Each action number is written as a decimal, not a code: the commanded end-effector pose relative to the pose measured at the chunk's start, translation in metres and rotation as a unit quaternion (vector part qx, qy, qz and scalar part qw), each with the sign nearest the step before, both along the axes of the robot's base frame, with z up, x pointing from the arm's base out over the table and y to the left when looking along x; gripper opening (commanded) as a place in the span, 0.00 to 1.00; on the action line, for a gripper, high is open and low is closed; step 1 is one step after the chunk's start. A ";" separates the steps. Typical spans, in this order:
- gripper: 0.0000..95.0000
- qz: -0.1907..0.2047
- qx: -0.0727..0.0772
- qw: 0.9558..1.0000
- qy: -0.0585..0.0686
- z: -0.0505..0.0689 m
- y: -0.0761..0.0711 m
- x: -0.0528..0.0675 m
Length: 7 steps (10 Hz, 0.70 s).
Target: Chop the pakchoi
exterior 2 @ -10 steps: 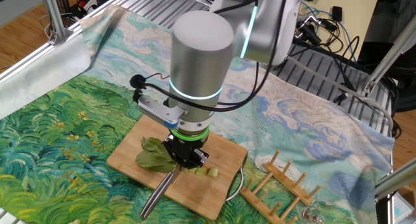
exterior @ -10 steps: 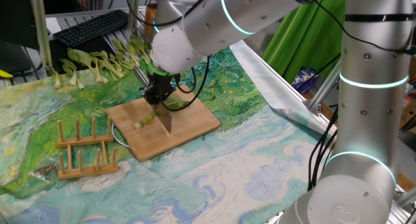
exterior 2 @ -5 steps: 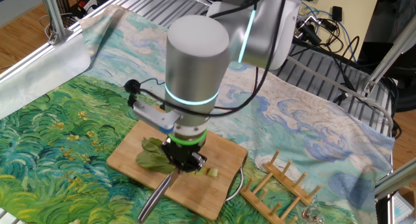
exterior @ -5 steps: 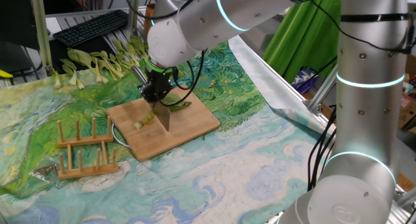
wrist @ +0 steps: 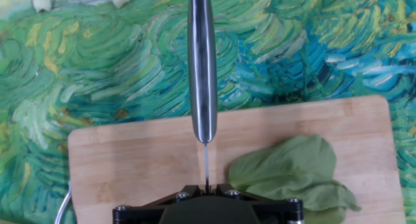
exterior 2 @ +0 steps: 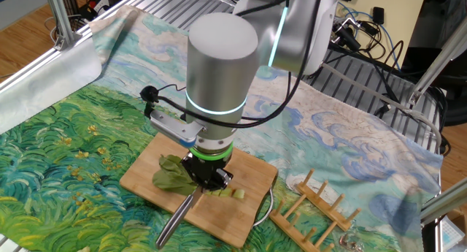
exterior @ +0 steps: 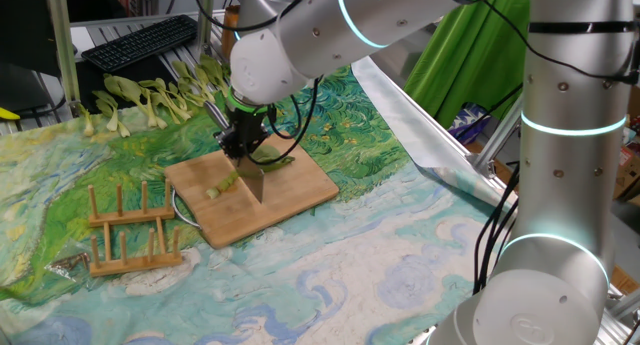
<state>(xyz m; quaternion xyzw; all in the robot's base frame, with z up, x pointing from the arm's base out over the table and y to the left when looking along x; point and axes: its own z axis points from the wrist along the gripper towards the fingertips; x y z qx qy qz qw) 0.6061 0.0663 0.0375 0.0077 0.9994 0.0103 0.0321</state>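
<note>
Fingers clamped on a knife over the cutting board.

The black two-finger gripper [exterior 2: 207,178] points straight down, its fingers closed tight on a steel knife with a silver handle [wrist: 202,68], the blade [exterior: 251,181] standing edge-down on the rectangular bamboo cutting board [exterior: 300,191]. The green leafy pakchoi [exterior 2: 171,174] lies on the board just beside the blade, with pale cut stalk pieces [exterior: 219,188] on the other side. Whole uncut pakchoi [exterior: 150,97] lie farther off on the painted-pattern worktop cloth [exterior: 400,265], a wooden dish rack [exterior: 130,230] near the board.

Around the cutting board [exterior: 290,200], open cloth lies toward the metal sheet [exterior: 420,135] side and the near edge. A wooden rack [exterior: 130,230] stands just beside the board, blocking that side. Whole pakchoi [exterior: 150,100] crowd the cloth beyond the board's far corner.
</note>
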 end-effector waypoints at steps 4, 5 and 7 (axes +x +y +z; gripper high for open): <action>0.00 0.001 -0.003 1.000 0.004 0.009 -0.004 -0.003; 0.00 0.003 -0.004 1.000 0.004 0.012 -0.006 -0.004; 0.00 0.008 -0.007 1.000 0.004 0.015 -0.008 -0.003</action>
